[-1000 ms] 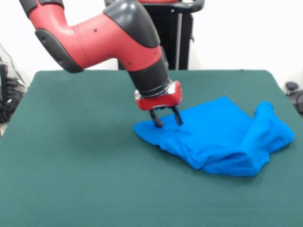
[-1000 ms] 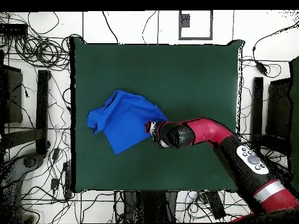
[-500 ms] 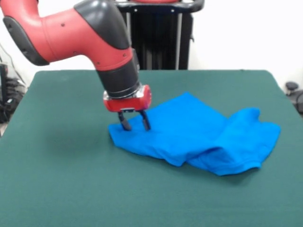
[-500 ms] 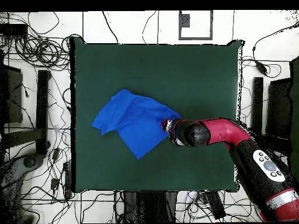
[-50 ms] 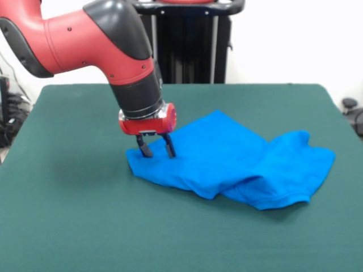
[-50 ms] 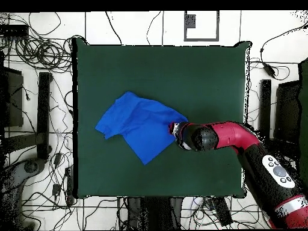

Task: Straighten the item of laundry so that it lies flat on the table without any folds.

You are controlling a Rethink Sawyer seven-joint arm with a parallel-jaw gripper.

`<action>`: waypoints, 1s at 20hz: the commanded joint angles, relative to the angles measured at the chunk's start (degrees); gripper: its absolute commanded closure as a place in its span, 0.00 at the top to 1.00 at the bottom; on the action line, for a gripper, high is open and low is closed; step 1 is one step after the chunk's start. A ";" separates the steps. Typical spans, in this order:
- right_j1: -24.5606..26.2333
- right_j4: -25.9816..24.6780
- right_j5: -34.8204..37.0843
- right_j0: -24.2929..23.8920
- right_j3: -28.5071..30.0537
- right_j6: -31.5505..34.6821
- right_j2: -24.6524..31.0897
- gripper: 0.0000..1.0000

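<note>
The item of laundry [image 5: 238, 161], a bright blue T-shirt, lies right of centre on the green table [image 5: 68, 198]. It is rumpled, with a thick fold along its near right side. My gripper [image 5: 155, 151] comes down on the shirt's left corner and is open on the cloth there, its two dark tips sunk into the fabric. In the overhead view the item of laundry [image 6: 141, 123] lies left of the table's [image 6: 180, 72] middle. There the gripper [image 6: 173, 129] sits at its right corner, mostly hidden under the red arm.
A black pedestal [image 5: 193, 45] stands behind the table's far edge. Cables [image 6: 36, 54] and stands surround the table on the floor. Bare green felt [image 5: 85, 113] stretches left of the gripper and along the near side.
The gripper has moved left across the table in the front view, dragging the shirt's corner with it. The whole shirt has slid the same way and spread out somewhat.
</note>
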 commanded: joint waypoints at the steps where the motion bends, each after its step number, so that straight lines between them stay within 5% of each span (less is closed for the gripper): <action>1: 1.87 -7.49 4.70 0.56 -6.28 -17.24 -6.14 1.00; 20: 1.97 -4.90 11.80 -2.16 -10.93 -27.76 -3.39 1.00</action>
